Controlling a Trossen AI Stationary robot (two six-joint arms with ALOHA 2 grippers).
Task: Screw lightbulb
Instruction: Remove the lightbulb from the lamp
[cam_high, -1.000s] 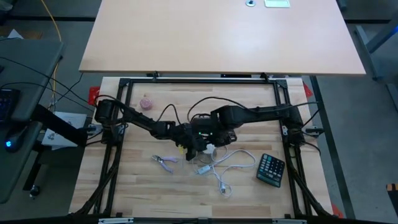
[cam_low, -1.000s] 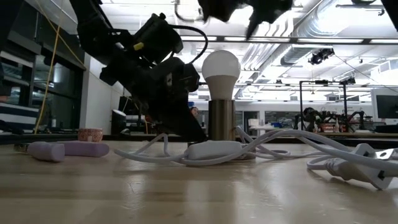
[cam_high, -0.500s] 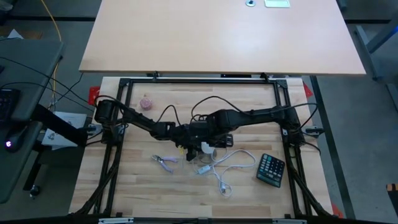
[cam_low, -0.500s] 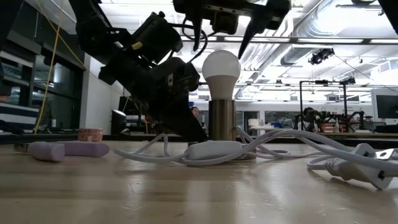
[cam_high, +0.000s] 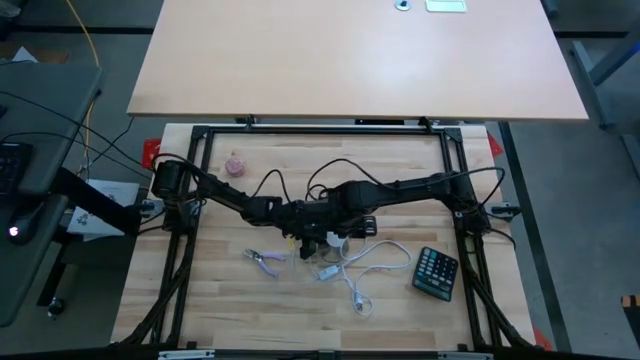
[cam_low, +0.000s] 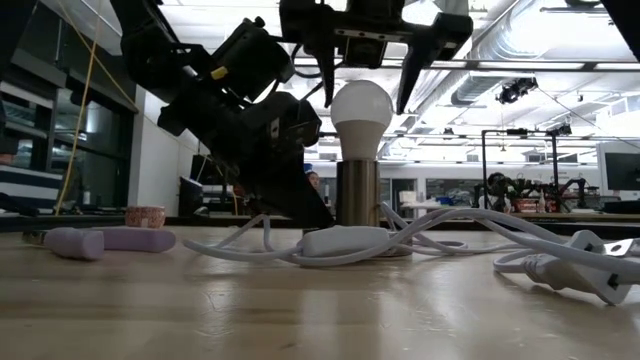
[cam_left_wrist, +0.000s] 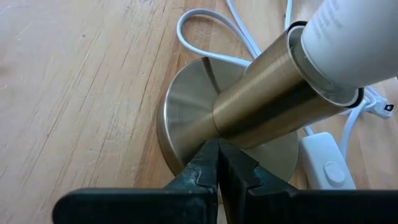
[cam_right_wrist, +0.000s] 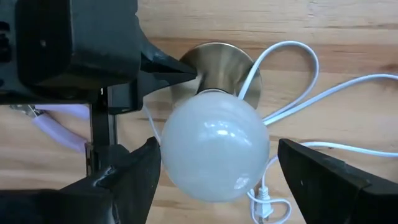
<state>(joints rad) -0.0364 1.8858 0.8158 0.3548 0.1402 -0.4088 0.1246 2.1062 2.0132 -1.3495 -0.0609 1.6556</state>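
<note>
The right pincer (cam_low: 363, 85) hangs open over the lightbulb (cam_low: 360, 110), one finger on each side of the globe, not touching, probably so it can close and turn it. The bulb stands upright in the brass socket (cam_low: 356, 192). The closed left pincer (cam_left_wrist: 217, 163) presses the round base (cam_left_wrist: 186, 118) onto the worktop (cam_low: 300, 310), seemingly to steady it.

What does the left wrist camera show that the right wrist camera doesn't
Only the left wrist view shows the cord switch. Only the right wrist view shows the open right gripper straddling the lightbulb, not touching it. Both show bulb, base and white cord.
</note>
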